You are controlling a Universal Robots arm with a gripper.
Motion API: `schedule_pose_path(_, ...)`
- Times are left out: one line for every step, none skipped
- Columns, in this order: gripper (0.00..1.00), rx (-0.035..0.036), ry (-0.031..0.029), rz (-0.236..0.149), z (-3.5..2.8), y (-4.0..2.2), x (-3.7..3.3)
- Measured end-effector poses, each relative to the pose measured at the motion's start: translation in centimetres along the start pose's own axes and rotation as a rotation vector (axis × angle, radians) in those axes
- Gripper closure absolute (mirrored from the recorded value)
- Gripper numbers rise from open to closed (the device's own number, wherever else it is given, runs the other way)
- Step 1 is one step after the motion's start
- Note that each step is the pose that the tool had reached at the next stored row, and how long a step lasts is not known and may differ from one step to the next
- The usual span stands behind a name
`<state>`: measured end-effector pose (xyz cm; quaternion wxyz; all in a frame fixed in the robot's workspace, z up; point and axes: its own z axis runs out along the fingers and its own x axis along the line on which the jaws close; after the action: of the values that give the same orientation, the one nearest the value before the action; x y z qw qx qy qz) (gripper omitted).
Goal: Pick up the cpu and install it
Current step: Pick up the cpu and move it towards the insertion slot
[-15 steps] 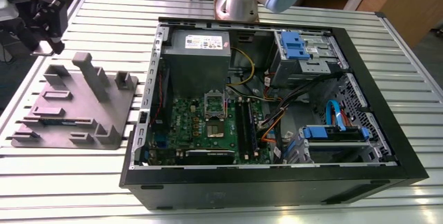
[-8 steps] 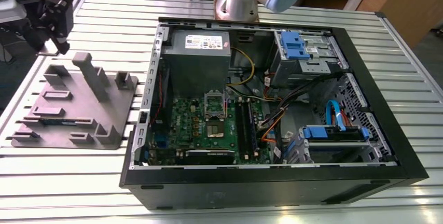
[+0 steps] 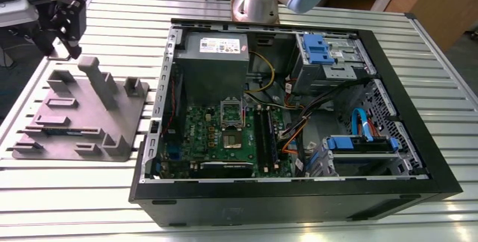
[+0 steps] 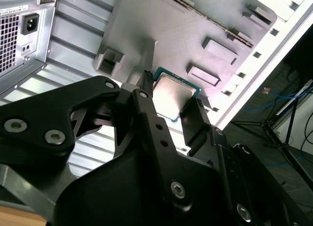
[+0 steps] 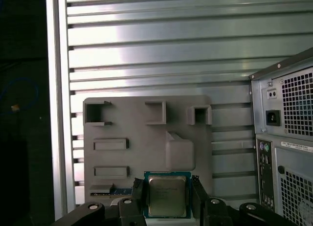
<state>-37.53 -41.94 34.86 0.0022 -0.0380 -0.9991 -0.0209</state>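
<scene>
The cpu, a small square chip with a silver top and a thin green edge, sits between my two black fingers. My gripper is shut on it, one finger against each side. The second wrist view shows the same grip: the cpu is clamped in the gripper, well above the grey plastic tray. In the exterior view the gripper hangs beyond the far end of the tray, at the exterior view's left. The open computer case lies to its right, with the empty cpu socket on the green motherboard.
A long green memory stick lies in a slot of the tray. Inside the case are a grey power supply, blue drive brackets and loose cables. The case's rear panel stands close beside the tray on the ribbed metal table.
</scene>
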Motion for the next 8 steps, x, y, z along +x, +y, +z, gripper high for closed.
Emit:
schedule_pose_path(0.53, 0.0000, 0.0000, 0.000, 0.00, 0.01, -0.13)
schedule_pose_path(0.53, 0.0000, 0.0000, 0.000, 0.00, 0.02, -0.26)
schedule_pose_path(0.53, 0.0000, 0.0000, 0.000, 0.00, 0.03, -0.40)
schedule_pose_path(0.53, 0.0000, 0.0000, 0.000, 0.00, 0.04, -0.54)
schedule_pose_path(0.53, 0.0000, 0.0000, 0.000, 0.00, 0.05, -0.66)
schedule_pose_path(0.53, 0.0000, 0.0000, 0.000, 0.00, 0.06, -0.80)
schedule_pose_path(0.53, 0.0000, 0.0000, 0.000, 0.00, 0.07, -0.93)
schedule_pose_path(0.53, 0.0000, 0.0000, 0.000, 0.00, 0.08, -1.06)
